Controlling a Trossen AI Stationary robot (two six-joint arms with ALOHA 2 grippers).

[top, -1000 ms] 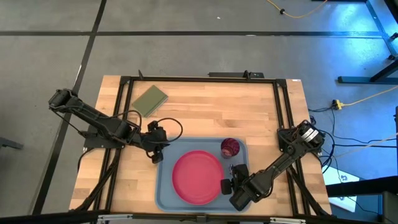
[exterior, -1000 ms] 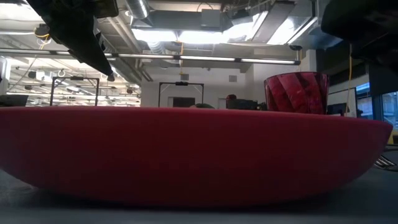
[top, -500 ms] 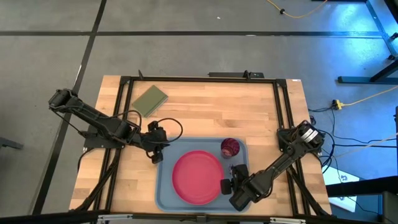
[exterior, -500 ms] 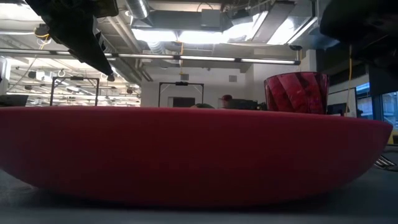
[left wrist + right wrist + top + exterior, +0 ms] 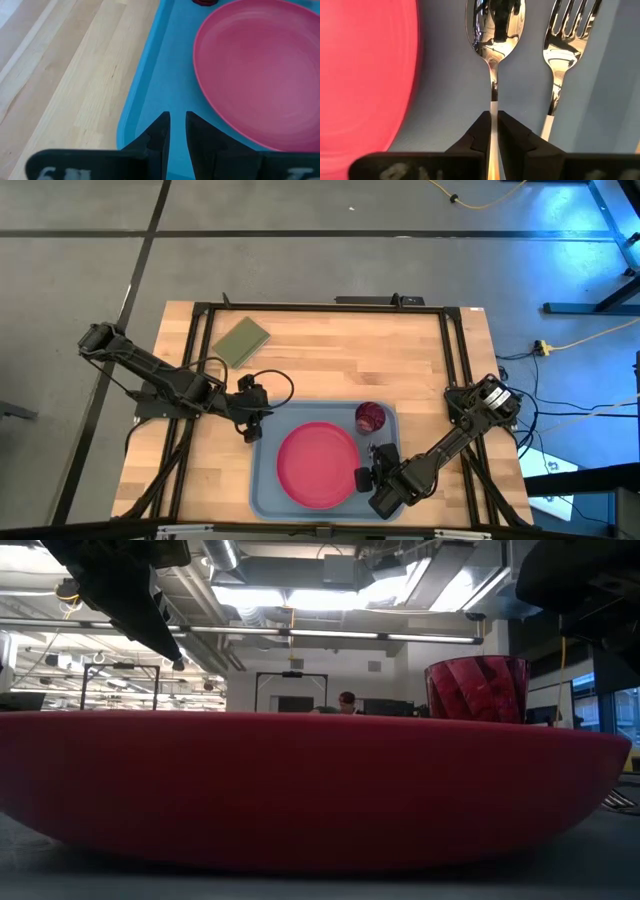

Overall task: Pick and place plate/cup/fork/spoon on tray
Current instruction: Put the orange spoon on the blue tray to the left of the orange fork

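The light-blue tray (image 5: 265, 480) lies at the table's near middle. The pink plate (image 5: 318, 463) lies flat in it, and the dark red cup (image 5: 369, 417) stands in its far right corner. My right gripper (image 5: 494, 117) is over the tray's right part, shut on the spoon (image 5: 495, 25). The fork (image 5: 565, 35) lies on the tray floor beside the spoon, parallel to it. My left gripper (image 5: 250, 432) hangs over the tray's far left corner with its fingers (image 5: 162, 125) nearly together, holding nothing. My right gripper pinches the spoon's handle (image 5: 493, 107) between its two fingers, just behind the metal neck. The fingers lie along the spoon. The bowl points away from the gripper, just over or on the tray floor between plate and fork; I cannot tell whether it rests there.
An olive-green pad (image 5: 241, 340) lies on the wood at the table's far left. Bare wood stretches across the table's far half. In the low view the plate (image 5: 300, 790) fills the foreground, and the cup (image 5: 478, 690) rises behind it.
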